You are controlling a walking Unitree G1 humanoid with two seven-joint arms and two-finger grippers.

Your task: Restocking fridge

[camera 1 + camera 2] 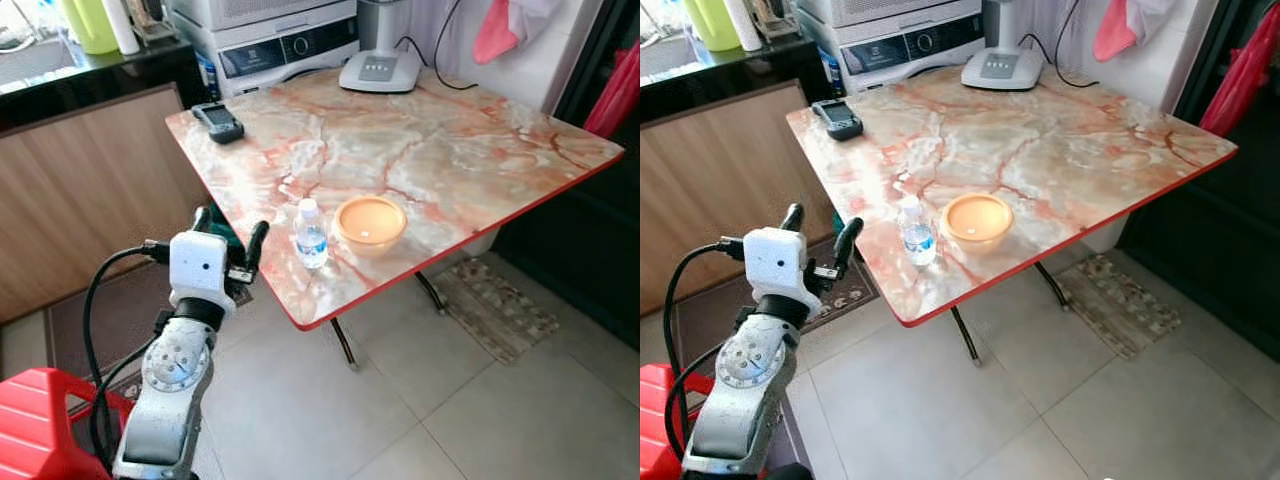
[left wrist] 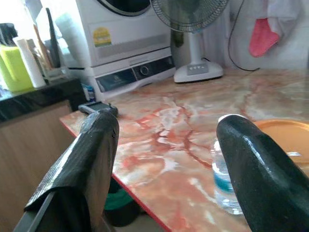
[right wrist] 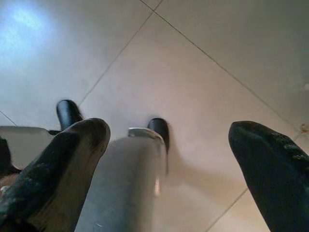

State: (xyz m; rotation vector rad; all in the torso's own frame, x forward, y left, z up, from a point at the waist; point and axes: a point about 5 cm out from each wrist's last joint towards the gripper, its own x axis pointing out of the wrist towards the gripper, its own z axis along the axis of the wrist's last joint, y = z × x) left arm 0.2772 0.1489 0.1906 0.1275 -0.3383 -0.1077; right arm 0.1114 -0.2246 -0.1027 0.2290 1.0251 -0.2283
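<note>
Marble-patterned and red-edged, the table carries a small water bottle with a blue label, its writing too small to read, close to the near edge and just beside an orange bowl. The left gripper hovers off that edge, near the bottle, fingers spread wide and empty. A phone lies at the far corner, a fan base at the back. The right gripper hangs wide open over tiled floor.

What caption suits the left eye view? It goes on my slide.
Left gripper, fingers open, raised beside the marble table near a water bottle and orange bowl.
</note>
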